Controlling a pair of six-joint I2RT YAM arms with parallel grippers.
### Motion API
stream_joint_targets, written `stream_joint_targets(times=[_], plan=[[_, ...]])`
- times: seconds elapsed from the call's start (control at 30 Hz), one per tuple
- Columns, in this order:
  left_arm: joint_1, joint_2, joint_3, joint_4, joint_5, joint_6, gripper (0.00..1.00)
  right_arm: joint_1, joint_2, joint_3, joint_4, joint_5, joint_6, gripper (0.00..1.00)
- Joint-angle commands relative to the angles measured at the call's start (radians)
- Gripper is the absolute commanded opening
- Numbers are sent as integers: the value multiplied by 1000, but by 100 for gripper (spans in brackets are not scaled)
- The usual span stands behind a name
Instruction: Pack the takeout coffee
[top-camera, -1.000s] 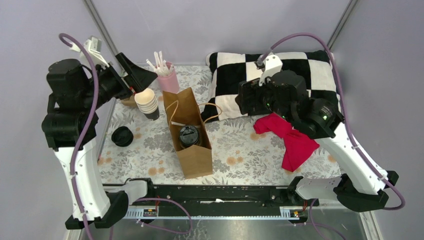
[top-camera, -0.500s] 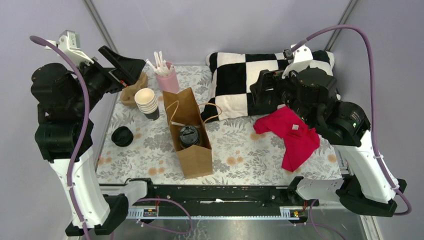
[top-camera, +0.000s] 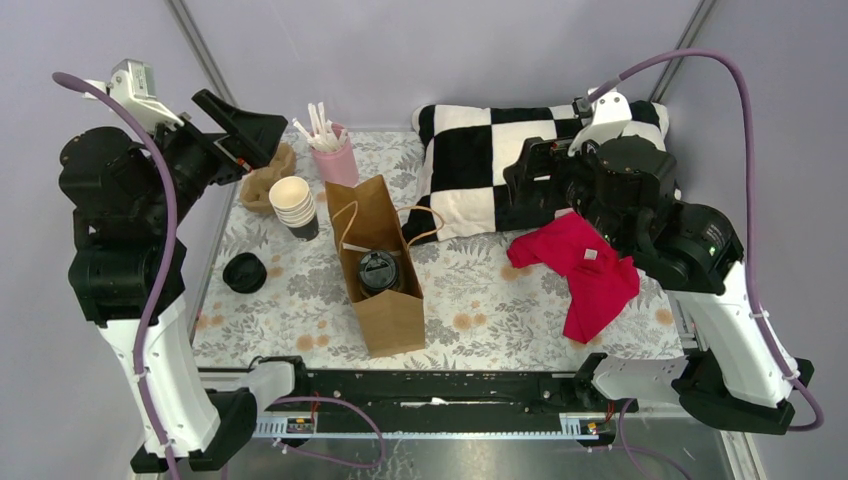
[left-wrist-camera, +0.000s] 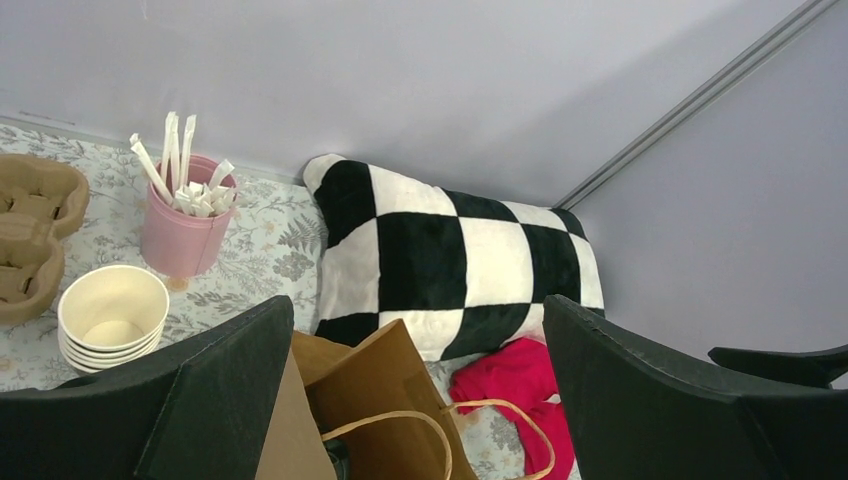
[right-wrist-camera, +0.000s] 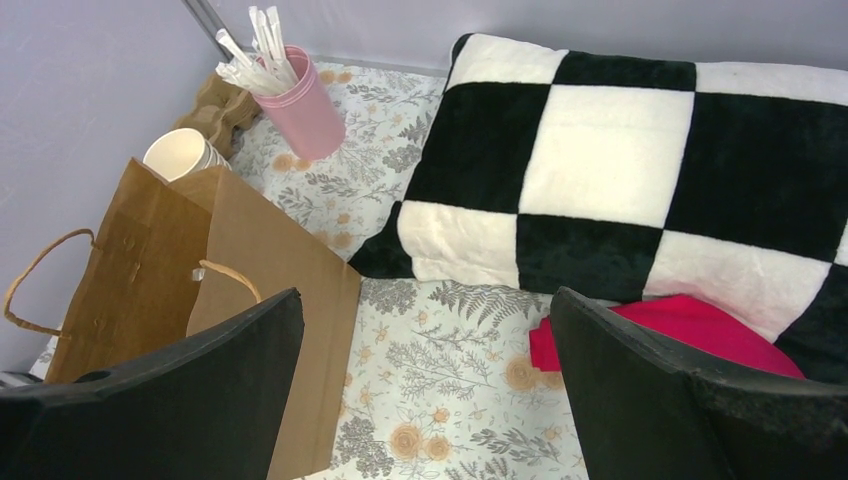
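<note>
— Two grippers, and both with jaws spread wide, gripping nothing?
— Yes. The left gripper (left-wrist-camera: 417, 310) hangs at the upper left of the overhead view. The right gripper (right-wrist-camera: 425, 300) is above the checkered pillow (top-camera: 470, 160) at upper right.
— And the takeout coffee (top-camera: 379, 270)?
— Inside the open brown paper bag (top-camera: 385, 315), centre frame (only its black sip lid shows).
— What's around the bag?
— A stack of lidless paper cups (top-camera: 294, 205) and a pink cup of wrapped straws (top-camera: 337, 155) sit to its upper left. A loose black lid lies further left. A red cloth (top-camera: 590, 275) lies to the right, against the pillow's lower edge.
</note>
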Motion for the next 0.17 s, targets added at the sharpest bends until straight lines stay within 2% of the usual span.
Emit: stream_joint_targets(times=[0.0,0.13], plan=[[-3,-13,15,55,-9,-7,99,-7,-18,35,3,35,21,100],[-3,-16,12,55,1,-2,99,-8,-10,75,-35,78,36,100]])
